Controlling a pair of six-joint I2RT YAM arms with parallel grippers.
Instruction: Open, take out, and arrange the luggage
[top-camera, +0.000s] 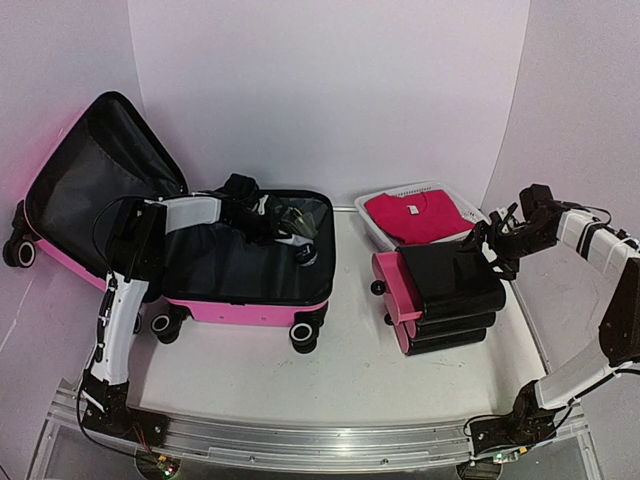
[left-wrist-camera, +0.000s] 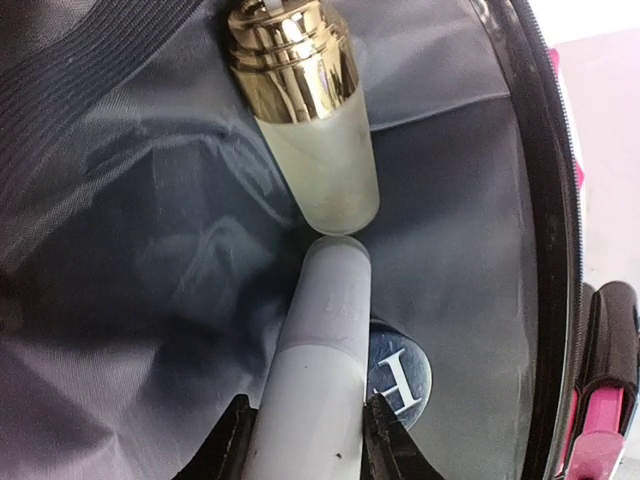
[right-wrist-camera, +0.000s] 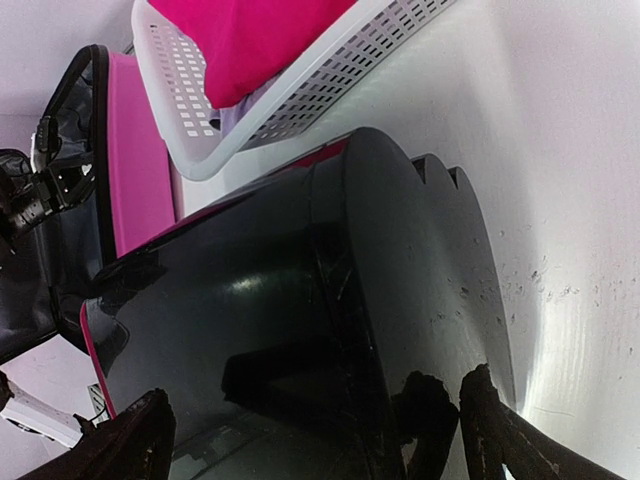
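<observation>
— Start at the near edge. What are the arms doing?

— Both rise from the front of the table (top-camera: 300, 395). The left one leans in over the luggage (top-camera: 250, 310). That lies open on the table's left half with its wheels toward us. Its lower shell is flat and its lid (top-camera: 95, 170) is raised, tilted back toward the left wall.

— And the left gripper?

— The left gripper (left-wrist-camera: 305, 440) is down inside the lower shell, over the black lining (left-wrist-camera: 120, 300). Its fingers (left-wrist-camera: 385, 445) are drawn partway in and press on either side of a white tube (left-wrist-camera: 315, 370), so it has the tube in its grip.

— Anything past the tube?

— Its tip meets the base of a frosted bottle (left-wrist-camera: 325, 170) with a gold cap (left-wrist-camera: 290, 45); I cannot tell whether they touch. Just beside the tube lies a dark round disc (left-wrist-camera: 402, 372) marked with an H.

— The right side?

— The right gripper (right-wrist-camera: 320, 430) hangs over the top of the stack of black cases (top-camera: 455, 285), its jaws spread wide and holding nothing. The stack sits to the right of the luggage with a gap between them, pink ends facing left.

— Farther back?

— A white basket (top-camera: 372, 230) stands just behind the stack, with a pink garment (top-camera: 420, 215) folded in it.
</observation>
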